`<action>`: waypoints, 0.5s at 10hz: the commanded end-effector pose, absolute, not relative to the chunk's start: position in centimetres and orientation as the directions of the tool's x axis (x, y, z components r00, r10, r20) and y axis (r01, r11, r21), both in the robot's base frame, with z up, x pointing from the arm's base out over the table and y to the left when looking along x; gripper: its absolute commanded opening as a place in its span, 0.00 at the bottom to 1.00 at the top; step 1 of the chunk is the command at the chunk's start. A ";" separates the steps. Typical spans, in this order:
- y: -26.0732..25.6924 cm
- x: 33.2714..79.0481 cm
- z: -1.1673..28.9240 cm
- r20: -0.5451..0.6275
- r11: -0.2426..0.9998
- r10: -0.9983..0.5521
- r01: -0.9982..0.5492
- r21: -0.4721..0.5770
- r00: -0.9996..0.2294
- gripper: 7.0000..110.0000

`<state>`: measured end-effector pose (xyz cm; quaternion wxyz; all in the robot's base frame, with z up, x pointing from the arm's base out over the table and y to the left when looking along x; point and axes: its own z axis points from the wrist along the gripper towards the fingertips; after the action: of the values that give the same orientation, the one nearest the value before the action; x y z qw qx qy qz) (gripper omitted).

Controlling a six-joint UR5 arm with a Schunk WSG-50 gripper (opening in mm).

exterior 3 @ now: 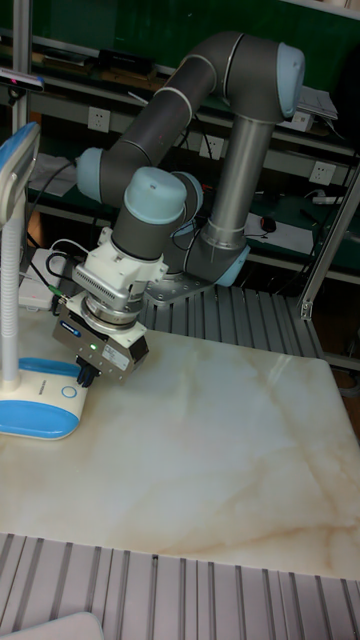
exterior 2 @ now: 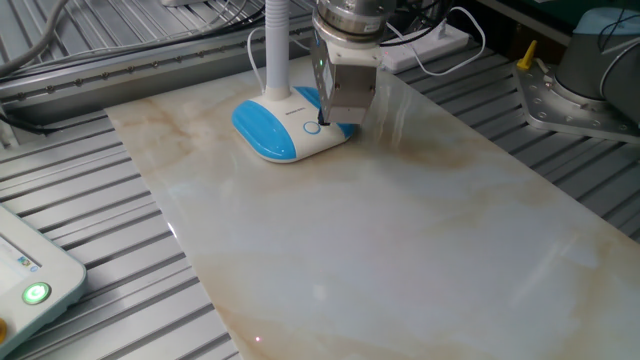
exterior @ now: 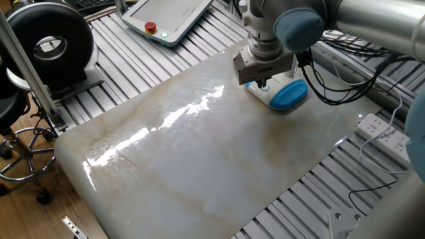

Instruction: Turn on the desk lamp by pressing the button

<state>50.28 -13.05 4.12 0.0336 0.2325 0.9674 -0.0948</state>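
One gripper [exterior 2: 320, 122], its jaws pointed straight down just beside the button [exterior 2: 312, 127] so the tip can serve as a pressing tool; the jaws are nearly closed. Desk lamp [exterior 2: 290, 125] stands at the far end of the marble table [exterior 2: 400, 250], button on its white middle, neck rising behind.

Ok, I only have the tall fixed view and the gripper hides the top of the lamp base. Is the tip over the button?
Observer: No. The other fixed view shows the gripper tip just beside the button, on the white middle of the desk lamp base.
Operator: Is it pressing yet?
Observer: One fixed view shows no gap between the tip and the base, but I cannot confirm contact.
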 end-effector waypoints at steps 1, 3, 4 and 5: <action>-13.3 50.5 3.2 -0.123 0.864 0.465 0.480 -0.155 -0.877 0.00; -13.5 50.5 3.0 -0.130 0.857 0.476 0.492 -0.154 -0.870 0.00; -13.7 50.5 3.0 -0.133 0.856 0.476 0.493 -0.156 -0.869 0.00; -13.9 50.4 2.9 -0.135 0.855 0.476 0.493 -0.160 -0.869 0.00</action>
<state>50.40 -13.61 3.16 0.0417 0.2438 0.9641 -0.0971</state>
